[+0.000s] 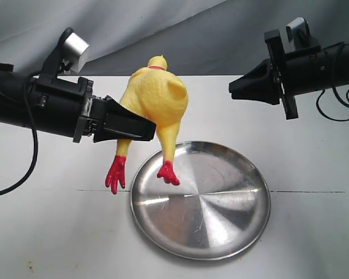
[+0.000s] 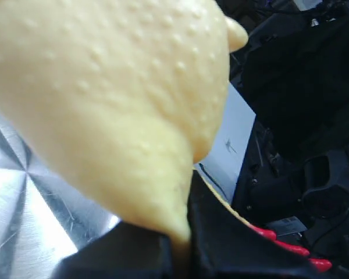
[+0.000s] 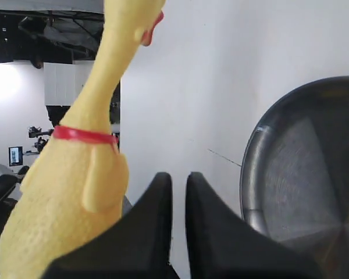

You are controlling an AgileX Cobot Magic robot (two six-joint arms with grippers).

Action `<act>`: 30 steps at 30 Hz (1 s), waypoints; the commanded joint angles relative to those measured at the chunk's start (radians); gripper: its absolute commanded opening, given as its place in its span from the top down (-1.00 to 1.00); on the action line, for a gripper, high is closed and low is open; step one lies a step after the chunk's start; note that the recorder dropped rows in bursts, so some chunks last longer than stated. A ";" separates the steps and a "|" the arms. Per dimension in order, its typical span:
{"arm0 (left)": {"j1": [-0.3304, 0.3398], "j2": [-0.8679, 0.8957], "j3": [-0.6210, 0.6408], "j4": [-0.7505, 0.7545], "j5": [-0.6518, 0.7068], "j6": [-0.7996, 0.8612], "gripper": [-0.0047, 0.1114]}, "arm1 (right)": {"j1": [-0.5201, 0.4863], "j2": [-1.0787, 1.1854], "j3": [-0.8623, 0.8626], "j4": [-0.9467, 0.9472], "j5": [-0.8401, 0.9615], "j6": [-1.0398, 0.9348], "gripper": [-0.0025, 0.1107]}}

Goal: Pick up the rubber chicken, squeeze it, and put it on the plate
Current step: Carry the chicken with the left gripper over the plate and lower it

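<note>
The yellow rubber chicken [image 1: 157,96] hangs in the air, head away and red feet [image 1: 114,174] dangling down, one foot over the left part of the steel plate [image 1: 221,232]. My left gripper [image 1: 145,131] is shut on its thigh; in the left wrist view the plump body [image 2: 104,87] fills the frame above the pinching gripper [image 2: 183,244], with the plate [image 2: 23,221] beneath. My right gripper [image 1: 232,88] hovers to the right of the chicken, shut and holding nothing. The right wrist view shows that gripper [image 3: 177,177] beside the chicken's neck and body [image 3: 70,192], and the plate [image 3: 314,174].
The white table [image 1: 46,232] carries a thin dark seam line [image 1: 308,192] running across it. A grey cloth backdrop [image 1: 221,35] hangs behind. A black cable [image 1: 23,174] trails from the left arm down over the table.
</note>
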 commanded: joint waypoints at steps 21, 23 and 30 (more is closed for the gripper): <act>-0.178 0.170 -0.004 -0.054 -0.065 0.343 0.92 | 0.001 -0.659 0.143 -0.606 -0.132 0.334 0.96; -0.178 0.187 -0.002 -0.054 -0.057 0.365 0.92 | 0.001 -0.713 0.224 -0.606 -0.172 0.334 0.96; -0.178 0.252 -0.002 -0.062 -0.029 0.373 0.92 | 0.021 -0.886 0.425 -0.606 -0.277 0.301 0.96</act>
